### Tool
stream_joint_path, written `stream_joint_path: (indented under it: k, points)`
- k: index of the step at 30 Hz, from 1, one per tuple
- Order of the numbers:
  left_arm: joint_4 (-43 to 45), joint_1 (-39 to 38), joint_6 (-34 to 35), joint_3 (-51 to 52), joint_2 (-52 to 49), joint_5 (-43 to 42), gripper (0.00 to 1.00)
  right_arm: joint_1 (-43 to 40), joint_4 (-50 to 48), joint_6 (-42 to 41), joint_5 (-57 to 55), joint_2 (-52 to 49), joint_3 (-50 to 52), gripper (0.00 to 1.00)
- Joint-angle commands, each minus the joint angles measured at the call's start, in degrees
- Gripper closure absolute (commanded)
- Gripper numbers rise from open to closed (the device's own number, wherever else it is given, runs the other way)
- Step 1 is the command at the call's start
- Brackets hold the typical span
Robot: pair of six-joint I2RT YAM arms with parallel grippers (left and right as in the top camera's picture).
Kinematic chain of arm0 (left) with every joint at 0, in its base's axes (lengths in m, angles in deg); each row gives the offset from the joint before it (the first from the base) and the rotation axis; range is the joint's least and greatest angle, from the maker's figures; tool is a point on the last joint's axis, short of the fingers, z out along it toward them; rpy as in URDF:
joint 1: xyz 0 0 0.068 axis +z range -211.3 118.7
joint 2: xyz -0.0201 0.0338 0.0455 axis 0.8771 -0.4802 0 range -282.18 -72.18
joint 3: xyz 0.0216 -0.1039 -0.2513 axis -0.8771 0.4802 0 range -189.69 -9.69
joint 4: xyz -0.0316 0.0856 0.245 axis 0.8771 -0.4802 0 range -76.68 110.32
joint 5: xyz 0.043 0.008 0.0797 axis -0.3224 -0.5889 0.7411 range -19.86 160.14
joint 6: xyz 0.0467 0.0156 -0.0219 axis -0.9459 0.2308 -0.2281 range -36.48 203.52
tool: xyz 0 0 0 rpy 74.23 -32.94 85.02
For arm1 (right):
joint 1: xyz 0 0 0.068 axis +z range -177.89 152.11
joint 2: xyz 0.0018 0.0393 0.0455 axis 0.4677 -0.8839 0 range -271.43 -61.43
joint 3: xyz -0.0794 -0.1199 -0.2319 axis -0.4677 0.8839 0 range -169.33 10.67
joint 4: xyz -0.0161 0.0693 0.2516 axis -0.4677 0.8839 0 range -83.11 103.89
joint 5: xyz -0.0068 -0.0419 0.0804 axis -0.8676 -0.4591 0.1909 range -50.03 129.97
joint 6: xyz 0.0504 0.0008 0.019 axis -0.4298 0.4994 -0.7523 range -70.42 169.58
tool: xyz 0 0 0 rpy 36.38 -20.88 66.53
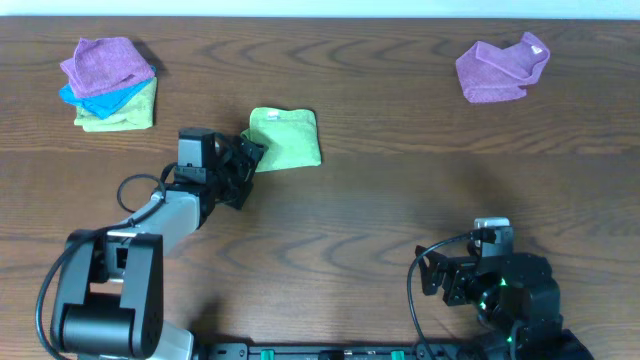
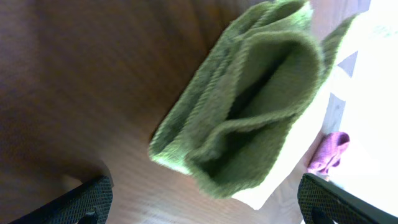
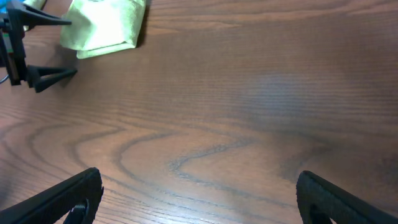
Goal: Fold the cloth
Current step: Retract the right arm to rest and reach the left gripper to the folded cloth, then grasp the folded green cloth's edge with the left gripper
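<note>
The green cloth (image 1: 285, 138) lies on the wooden surface (image 1: 400, 200), a little left of the middle and toward the far side, just ahead of my left hand (image 1: 252, 158). It is a soft, fuzzy lime green, folded into a small, roughly square packet that rests flat. From my left wrist I see its near edge, where several layers are stacked, their folds rounded and gaping loosely with a dark pocket between them.
</note>
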Motion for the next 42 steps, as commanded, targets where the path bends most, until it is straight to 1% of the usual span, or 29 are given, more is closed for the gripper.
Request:
stream_joint_path:
  k: [1,4,5,7,8,9,10,12,16,18,22,24,27,28,34,35,37,42]
  points:
    - [0.72,-0.92,1.4,0.28,-3.06,1.68,0.03,-0.42,0.2,-0.61,-0.57,0.13,0.07,0.01]
    - [2.16,-1.99,2.64,0.28,-3.98,3.23,0.0,-0.42,0.2,-0.61,-0.57,0.13,0.07,0.01]
    - [2.4,-2.32,3.13,0.28,-4.22,4.07,0.07,-0.42,0.2,-0.61,-0.57,0.13,0.07,0.01]
    - [2.86,-3.02,4.02,0.26,-4.7,5.7,0.17,-0.42,0.2,-0.61,-0.57,0.13,0.07,0.01]
    - [3.3,-3.39,4.31,0.26,-5.03,6.45,0.26,-0.42,0.2,-0.61,-0.57,0.13,0.07,0.01]
    - [3.87,-3.63,4.28,0.28,-5.35,7.13,0.31,-0.42,0.2,-0.61,-0.57,0.13,0.07,0.01]
    - [4.37,-3.87,4.28,0.26,-5.79,7.74,0.34,-0.42,0.2,-0.61,-0.57,0.13,0.07,0.01]
    - [5.53,-4.02,4.28,0.26,-6.75,8.07,0.34,-0.42,0.2,-0.61,-0.57,0.13,0.07,0.01]
    - [8.28,-4.15,4.28,0.26,-9.18,8.66,0.28,-0.42,0.2,-0.61,-0.57,0.13,0.07,0.01]
    - [10.08,-4.17,4.26,0.26,-10.82,8.63,0.29,-0.42,0.2,-0.61,-0.57,0.13,0.07,0.01]
    - [12.48,-4.17,3.98,0.26,-13.27,8.63,0.38,-0.42,0.2,-0.61,-0.57,0.13,0.07,0.01]
    - [14.27,-4.17,2.93,0.26,-14.23,8.61,0.42,-0.42,0.2,-0.61,-0.57,0.13,0.07,0.01]
    - [17.7,-4.17,1.38,0.26,-15.69,8.61,0.56,-0.42,0.2,-0.61,-0.57,0.13,0.07,0.01]
    - [18.69,-4.17,0.66,0.26,-16.09,8.61,0.57,-0.42,0.2,-0.61,-0.57,0.13,0.07,0.01]
    - [21.14,-4.17,-7.85,0.22,-16.52,8.61,0.77,-0.42,0.2,-0.61,-0.57,0.13,0.07,0.01]
    - [21.51,-4.17,-9.42,0.22,-16.52,8.17,0.82,-0.42,0.2,-0.61,-0.57,0.13,0.07,0.01]
    - [23.3,-4.15,-11.45,0.22,-16.52,6.45,0.94,-0.42,0.2,-0.61,-0.57,0.13,0.07,0.01]
    - [31.28,-3.63,-12.92,0.09,-16.5,0.76,0.94,-0.42,0.2,-0.61,-0.57,0.13,0.07,0.01]
